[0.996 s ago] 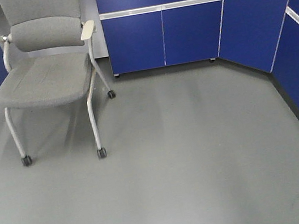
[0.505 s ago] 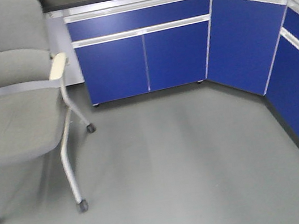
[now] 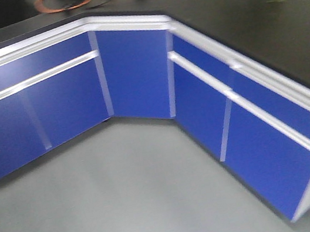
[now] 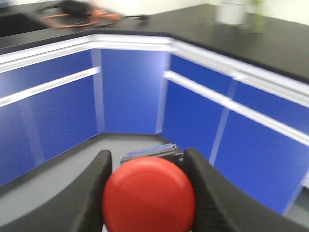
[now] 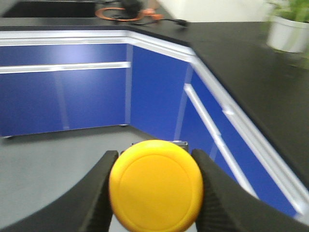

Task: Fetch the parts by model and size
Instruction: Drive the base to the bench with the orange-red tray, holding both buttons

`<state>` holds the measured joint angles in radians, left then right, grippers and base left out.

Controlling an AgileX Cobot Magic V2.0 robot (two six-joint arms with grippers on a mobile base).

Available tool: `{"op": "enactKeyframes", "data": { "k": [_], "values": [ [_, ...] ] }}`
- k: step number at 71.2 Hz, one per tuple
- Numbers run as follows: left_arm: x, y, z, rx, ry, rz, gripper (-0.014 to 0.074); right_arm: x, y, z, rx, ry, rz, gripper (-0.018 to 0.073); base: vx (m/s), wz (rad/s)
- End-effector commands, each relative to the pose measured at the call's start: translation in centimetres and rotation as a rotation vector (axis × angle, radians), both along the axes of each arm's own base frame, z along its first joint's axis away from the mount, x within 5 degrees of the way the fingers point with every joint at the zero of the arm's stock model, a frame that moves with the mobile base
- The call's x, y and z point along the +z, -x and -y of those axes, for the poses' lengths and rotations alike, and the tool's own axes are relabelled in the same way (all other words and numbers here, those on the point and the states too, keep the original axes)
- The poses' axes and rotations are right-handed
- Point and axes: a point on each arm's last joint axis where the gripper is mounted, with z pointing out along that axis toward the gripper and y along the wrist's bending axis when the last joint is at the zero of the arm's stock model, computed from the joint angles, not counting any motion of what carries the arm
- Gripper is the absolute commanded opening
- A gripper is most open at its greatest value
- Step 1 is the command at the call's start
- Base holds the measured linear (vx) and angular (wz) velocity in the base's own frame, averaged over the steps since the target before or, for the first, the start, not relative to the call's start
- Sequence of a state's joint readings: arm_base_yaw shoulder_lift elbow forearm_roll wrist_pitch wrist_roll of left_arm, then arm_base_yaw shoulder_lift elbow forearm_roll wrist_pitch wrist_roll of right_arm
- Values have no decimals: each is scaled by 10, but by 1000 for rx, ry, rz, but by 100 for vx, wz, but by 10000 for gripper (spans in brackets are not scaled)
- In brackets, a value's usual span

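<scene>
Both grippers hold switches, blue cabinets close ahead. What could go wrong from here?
1. The red switch in the left gripper and the yellow switch in the right gripper are held only by finger pinch; a jolt might slip either.
2. The cabinets stand close ahead; the grippers might clip the counter edge.
3. All views are blurred, so judging clearance is hard.

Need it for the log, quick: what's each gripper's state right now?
Left gripper: shut on the red button.
Right gripper: shut on the yellow button.
</scene>
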<state>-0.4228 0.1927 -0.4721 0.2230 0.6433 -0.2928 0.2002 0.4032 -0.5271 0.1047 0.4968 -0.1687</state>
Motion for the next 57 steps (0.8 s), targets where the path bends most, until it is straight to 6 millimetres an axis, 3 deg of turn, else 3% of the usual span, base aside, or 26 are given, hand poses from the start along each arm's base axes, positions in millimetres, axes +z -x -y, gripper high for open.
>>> {"op": "enactKeyframes", "data": {
  "k": [1,57],
  "values": [
    [14,-1,2,-17,32,86,-6,16,-2,1,-10,-12,101,-5,29,-108],
    [14,-1,2,-17,31,86,-6,16,-2,1,-10,-12,101,-5,21,-87]
  ]
}}
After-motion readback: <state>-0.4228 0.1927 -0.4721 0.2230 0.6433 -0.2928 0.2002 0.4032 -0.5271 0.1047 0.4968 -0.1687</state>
